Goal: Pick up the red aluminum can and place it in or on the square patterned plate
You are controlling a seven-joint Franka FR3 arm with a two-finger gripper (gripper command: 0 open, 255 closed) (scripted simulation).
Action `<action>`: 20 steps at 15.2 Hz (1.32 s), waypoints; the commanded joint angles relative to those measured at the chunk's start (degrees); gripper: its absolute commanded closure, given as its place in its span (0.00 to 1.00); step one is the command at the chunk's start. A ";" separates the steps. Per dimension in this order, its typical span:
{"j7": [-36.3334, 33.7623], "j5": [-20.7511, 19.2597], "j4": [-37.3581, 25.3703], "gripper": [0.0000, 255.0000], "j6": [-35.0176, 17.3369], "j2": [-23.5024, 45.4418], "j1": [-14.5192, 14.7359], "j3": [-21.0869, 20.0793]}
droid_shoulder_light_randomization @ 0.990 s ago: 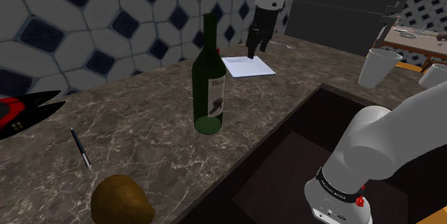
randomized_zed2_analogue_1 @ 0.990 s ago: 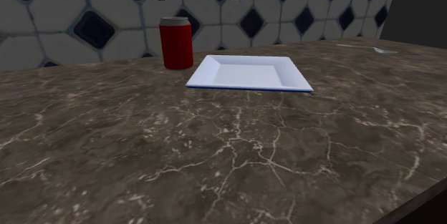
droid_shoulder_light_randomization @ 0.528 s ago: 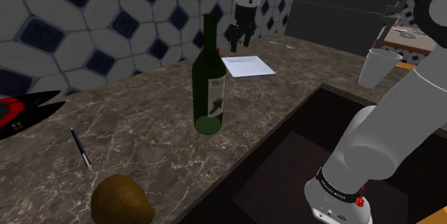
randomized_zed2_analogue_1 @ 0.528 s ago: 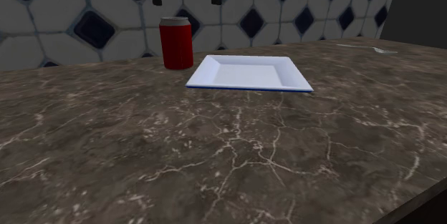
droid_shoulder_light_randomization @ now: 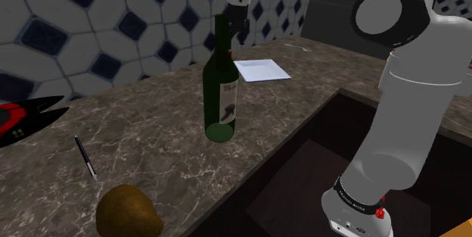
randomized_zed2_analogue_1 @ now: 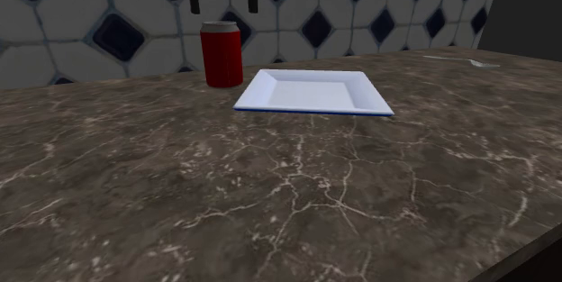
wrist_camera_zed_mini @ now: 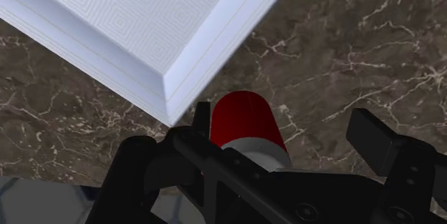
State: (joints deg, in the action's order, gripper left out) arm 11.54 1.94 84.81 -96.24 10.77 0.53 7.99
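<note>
Dark marbled countertop (randomized_zed2_analogue_1: 288, 199) carries the red cylindrical can (randomized_zed2_analogue_1: 222, 53) upright just beside the white square patterned plate (randomized_zed2_analogue_1: 315, 93); lower the wide-open black two-finger gripper (randomized_zed2_analogue_1: 224, 6) straight down, centred, before closing.

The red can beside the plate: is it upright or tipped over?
Upright: the red can stands on its base on the counter, rim upward, beside the square plate.
</note>
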 commanded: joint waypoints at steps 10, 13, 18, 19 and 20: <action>0.73 1.49 -9.23 0.00 -0.71 10.77 -0.94 0.00; 0.74 1.48 -8.69 0.00 -1.19 10.71 -0.92 -0.01; 0.74 1.48 -8.70 0.00 -1.17 10.71 -0.92 -0.01; 0.74 1.48 -8.70 1.00 -1.17 10.71 -0.92 -0.01; 0.74 1.48 -8.70 1.00 -1.17 10.71 -0.92 -0.01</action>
State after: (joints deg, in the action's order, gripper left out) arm 12.28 3.43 76.05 -97.41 21.43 -0.38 7.98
